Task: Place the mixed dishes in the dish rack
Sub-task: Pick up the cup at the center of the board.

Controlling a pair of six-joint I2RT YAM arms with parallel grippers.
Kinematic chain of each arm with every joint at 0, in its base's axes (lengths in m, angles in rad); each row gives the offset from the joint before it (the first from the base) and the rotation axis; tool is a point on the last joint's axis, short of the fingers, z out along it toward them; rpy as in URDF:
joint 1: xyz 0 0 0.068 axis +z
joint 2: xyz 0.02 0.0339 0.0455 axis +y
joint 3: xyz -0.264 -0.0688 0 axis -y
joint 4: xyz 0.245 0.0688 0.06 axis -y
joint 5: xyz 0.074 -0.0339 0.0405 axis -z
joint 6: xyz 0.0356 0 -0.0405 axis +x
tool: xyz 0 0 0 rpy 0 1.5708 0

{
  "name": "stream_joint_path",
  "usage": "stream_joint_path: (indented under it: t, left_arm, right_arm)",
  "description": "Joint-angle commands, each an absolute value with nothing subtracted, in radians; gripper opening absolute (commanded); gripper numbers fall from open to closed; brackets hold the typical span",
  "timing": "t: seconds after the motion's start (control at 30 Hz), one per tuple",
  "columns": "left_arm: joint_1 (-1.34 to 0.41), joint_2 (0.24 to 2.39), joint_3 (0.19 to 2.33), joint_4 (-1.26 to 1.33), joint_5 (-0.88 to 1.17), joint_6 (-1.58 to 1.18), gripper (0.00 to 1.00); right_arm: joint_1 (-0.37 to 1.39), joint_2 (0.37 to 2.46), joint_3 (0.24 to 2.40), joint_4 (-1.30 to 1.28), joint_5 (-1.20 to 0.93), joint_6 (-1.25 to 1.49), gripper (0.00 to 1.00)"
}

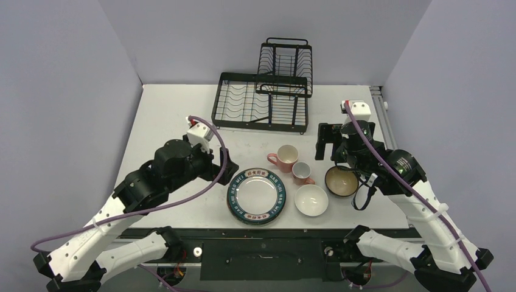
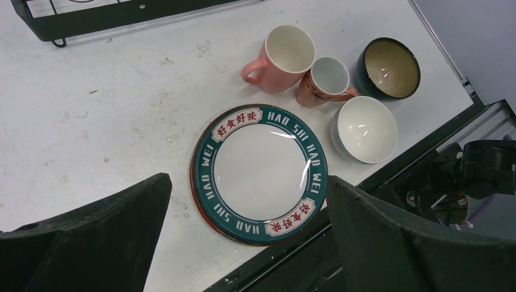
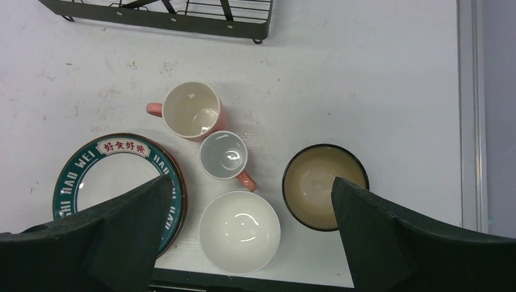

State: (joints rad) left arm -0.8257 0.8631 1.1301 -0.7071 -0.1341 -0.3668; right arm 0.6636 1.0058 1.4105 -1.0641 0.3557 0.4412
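The black wire dish rack [image 1: 261,100] stands at the back of the table with no dishes in it. Near the front edge lies a green-rimmed lettered white plate [image 1: 257,195] with a red-brown rim showing beneath it. To its right are a large pink mug [image 1: 286,156], a smaller pink mug [image 1: 301,171], a white bowl [image 1: 311,200] and a dark brown-gold bowl [image 1: 341,181]. My left gripper [image 2: 246,182] hangs open above the plate [image 2: 260,171]. My right gripper [image 3: 251,179] is open above the white bowl [image 3: 240,232] and the dark bowl [image 3: 316,182]. Neither holds anything.
The rack's near edge [image 3: 182,15] lies beyond the mugs. A metal rail [image 1: 380,106] runs along the table's right side. Grey walls close in the table on three sides. A black front bar [image 1: 261,234] borders the near edge just below the plate and bowl.
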Motion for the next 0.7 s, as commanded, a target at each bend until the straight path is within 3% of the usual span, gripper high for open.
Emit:
stream_joint_path:
  t: [0.0, 0.67]
  left_arm:
    - [-0.827, 0.815, 1.097, -0.727, -0.148, -0.407, 0.96]
    - [-0.827, 0.777, 0.945, -0.677, -0.084, -0.361, 0.96]
  right_arm:
    - [0.668, 0.994, 1.387, -1.040, 0.349, 0.445, 0.98]
    - [0.696, 1.096, 1.326, -0.989, 0.355, 0.684, 0.87]
